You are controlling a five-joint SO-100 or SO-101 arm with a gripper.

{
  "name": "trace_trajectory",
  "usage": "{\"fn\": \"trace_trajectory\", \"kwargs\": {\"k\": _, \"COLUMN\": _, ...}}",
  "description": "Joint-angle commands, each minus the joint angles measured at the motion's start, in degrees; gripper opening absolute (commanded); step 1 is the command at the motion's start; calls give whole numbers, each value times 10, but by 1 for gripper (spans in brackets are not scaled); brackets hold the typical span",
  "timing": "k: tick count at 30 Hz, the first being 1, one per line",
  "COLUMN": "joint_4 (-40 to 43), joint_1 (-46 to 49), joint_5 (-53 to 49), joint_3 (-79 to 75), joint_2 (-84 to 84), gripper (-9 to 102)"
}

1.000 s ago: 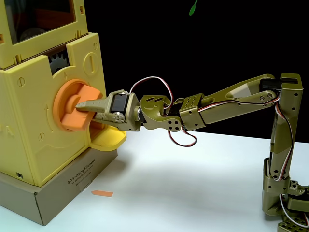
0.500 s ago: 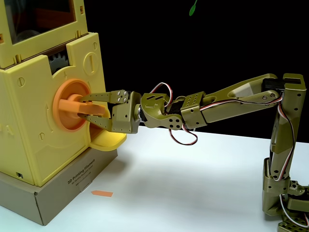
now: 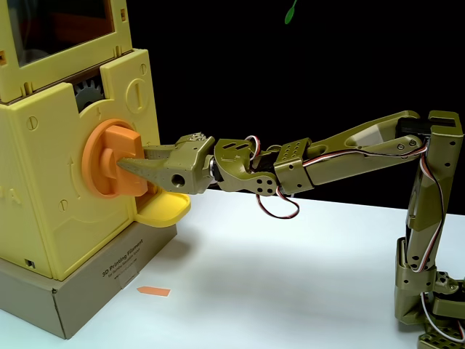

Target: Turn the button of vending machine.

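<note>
The olive-green gripper (image 3: pixel 129 164) is clamped on the big round orange plastic button's (image 3: pixel 109 161) raised, near-upright bar.

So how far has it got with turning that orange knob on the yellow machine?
Done: the gripper has reached the button and closed on its raised bar, which has swung from tilted through flat to upright within the last second. In hand: the twist itself. Left: nothing lies in the yellow tray on the vending machine yet.
</note>
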Motion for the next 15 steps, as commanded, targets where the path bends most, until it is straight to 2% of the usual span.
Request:
{"fn": "trace_trajectory", "kwargs": {"k": 1, "joint_4": -12, "joint_1": 5, "joint_5": 45, "joint_3": 1, "joint_2": 48, "gripper": -1}}
{"fn": "trace_trajectory", "kwargs": {"k": 15, "joint_4": -7, "joint_1": 0, "joint_5": 51, "joint_3": 17, "joint_2": 62, "gripper": -1}}
